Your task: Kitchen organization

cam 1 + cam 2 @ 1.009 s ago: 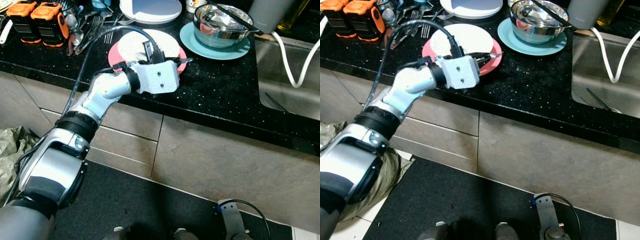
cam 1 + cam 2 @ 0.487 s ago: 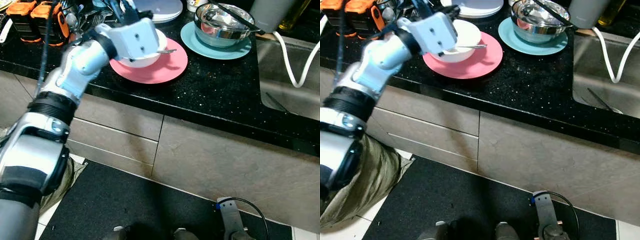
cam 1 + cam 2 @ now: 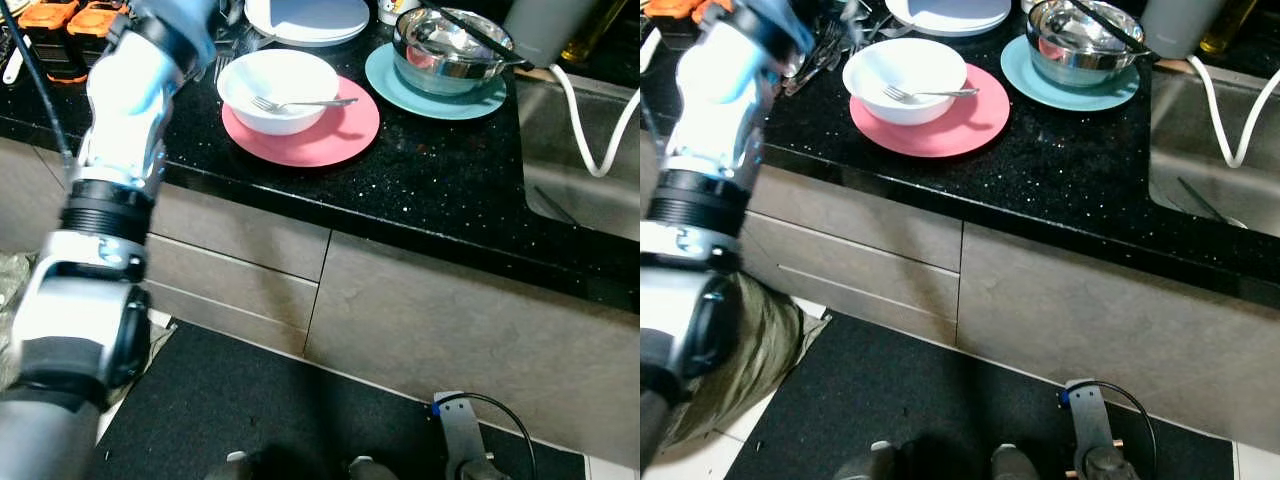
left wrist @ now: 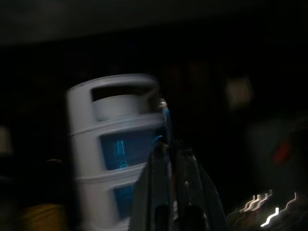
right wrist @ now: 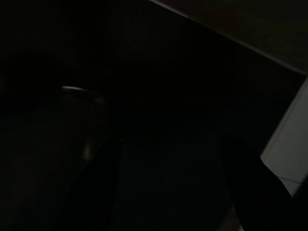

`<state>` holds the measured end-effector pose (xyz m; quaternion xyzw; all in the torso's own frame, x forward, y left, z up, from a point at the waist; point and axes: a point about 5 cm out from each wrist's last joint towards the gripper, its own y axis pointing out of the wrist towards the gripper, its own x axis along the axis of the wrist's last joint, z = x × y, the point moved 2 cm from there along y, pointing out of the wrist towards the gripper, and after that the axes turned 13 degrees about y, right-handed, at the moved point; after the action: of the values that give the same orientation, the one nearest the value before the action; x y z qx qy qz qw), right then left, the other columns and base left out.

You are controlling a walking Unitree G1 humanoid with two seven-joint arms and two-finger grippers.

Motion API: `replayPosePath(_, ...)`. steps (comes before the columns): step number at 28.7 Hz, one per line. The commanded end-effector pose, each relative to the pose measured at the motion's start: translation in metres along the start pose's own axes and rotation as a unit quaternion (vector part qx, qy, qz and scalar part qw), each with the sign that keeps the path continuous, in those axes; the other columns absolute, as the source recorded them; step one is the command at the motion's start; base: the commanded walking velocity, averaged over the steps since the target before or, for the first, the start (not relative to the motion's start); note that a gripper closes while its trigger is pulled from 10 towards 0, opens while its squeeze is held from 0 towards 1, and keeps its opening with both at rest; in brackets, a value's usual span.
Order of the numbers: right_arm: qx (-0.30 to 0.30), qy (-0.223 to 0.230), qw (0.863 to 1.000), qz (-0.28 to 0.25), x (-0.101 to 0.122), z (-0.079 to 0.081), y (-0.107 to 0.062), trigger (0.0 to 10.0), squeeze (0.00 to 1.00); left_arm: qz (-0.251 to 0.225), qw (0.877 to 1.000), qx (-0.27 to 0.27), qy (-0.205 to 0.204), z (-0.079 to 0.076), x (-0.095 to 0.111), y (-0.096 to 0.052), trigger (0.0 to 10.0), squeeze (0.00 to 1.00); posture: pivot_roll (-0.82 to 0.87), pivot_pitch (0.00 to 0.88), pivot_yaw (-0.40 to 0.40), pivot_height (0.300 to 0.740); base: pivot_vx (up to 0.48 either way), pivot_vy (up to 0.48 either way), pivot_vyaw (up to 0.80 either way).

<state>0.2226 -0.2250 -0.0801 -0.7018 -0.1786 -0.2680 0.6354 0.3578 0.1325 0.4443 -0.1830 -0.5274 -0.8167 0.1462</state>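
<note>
Your table (image 3: 440, 180): black speckled stone, sink (image 3: 590, 170) at right. Pink plate (image 3: 320, 135) carries white bowl (image 3: 275, 85) with fork (image 3: 300, 103). Left gripper (image 4: 172, 149): fingers clenched together, holding a thin object. Right fingers: cannot tell.

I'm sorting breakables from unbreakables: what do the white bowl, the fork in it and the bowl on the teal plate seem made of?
White bowl: likely glazed ceramic, smooth and opaque, though melamine is possible. Fork: polished metal, thin and silvery. Bowl on the teal plate: stainless steel, mirror-bright with reflections.
</note>
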Motion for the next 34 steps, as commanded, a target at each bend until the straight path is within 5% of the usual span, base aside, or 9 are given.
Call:
replayPosePath(1, -0.006, 0.009, 1.000, 0.027, -0.019, -0.005, -0.002, 10.0, 0.00, -0.031, 0.998, 0.005, -0.061, -0.001, 0.012, 0.004, 1.0, 0.00, 0.00, 0.194, 0.010, 0.740, 0.000, 0.000, -0.80)
replayPosePath(2, -0.006, 0.009, 1.000, 0.028, -0.019, -0.005, -0.002, 10.0, 0.00, -0.046, 0.994, 0.015, -0.096, 0.002, 0.018, 0.004, 2.4, 0.00, 0.00, 0.194, 0.010, 0.740, 0.000, 0.000, -0.80)
replayPosePath(3, -0.005, 0.010, 1.000, 0.028, -0.018, -0.004, -0.002, 10.0, 0.00, -0.057, 0.991, 0.029, -0.121, 0.007, 0.022, 0.003, 4.9, 0.00, 0.00, 0.192, 0.009, 0.740, 0.000, 0.000, -0.80)
replayPosePath(4, -0.005, 0.010, 1.000, 0.028, -0.018, -0.004, -0.002, 10.0, 0.00, -0.057, 0.991, 0.029, -0.121, 0.007, 0.022, 0.003, 4.9, 0.00, 0.00, 0.192, 0.009, 0.740, 0.000, 0.000, -0.80)
replayPosePath(6, -0.004, 0.011, 1.000, 0.028, -0.018, -0.004, -0.002, 10.0, 0.00, -0.064, 0.987, 0.044, -0.144, 0.013, 0.024, 0.001, 9.8, 0.00, 0.00, 0.190, 0.008, 0.740, 0.000, 0.000, -0.80)
replayPosePath(11, -0.003, 0.011, 1.000, 0.029, -0.018, -0.003, -0.002, 10.0, 0.00, -0.053, 0.987, 0.046, -0.145, 0.015, 0.020, -0.003, 10.0, 0.00, 0.01, 0.184, 0.010, 0.740, 0.000, 0.000, -0.80)
replayPosePath(16, -0.001, 0.015, 0.999, 0.028, -0.017, -0.002, -0.002, 10.0, 0.00, 0.008, 0.987, 0.066, -0.143, 0.016, -0.002, -0.014, 10.0, 0.00, 0.00, 0.177, 0.016, 0.740, 0.000, 0.000, -0.80)
replayPosePath(25, -0.001, 0.021, 0.999, 0.027, -0.017, -0.001, -0.002, 10.0, 0.00, 0.078, 0.992, 0.027, -0.093, -0.005, -0.030, -0.023, 10.0, 0.00, 0.00, 0.173, 0.022, 0.740, 0.000, 0.000, -0.80)
replayPosePath(34, -0.004, 0.035, 0.999, 0.024, -0.019, 0.001, -0.002, 10.0, 0.00, 0.099, 0.991, 0.023, -0.089, -0.016, -0.039, -0.030, 10.0, 0.00, 0.00, 0.169, 0.035, 0.740, 0.000, 0.000, -0.80)
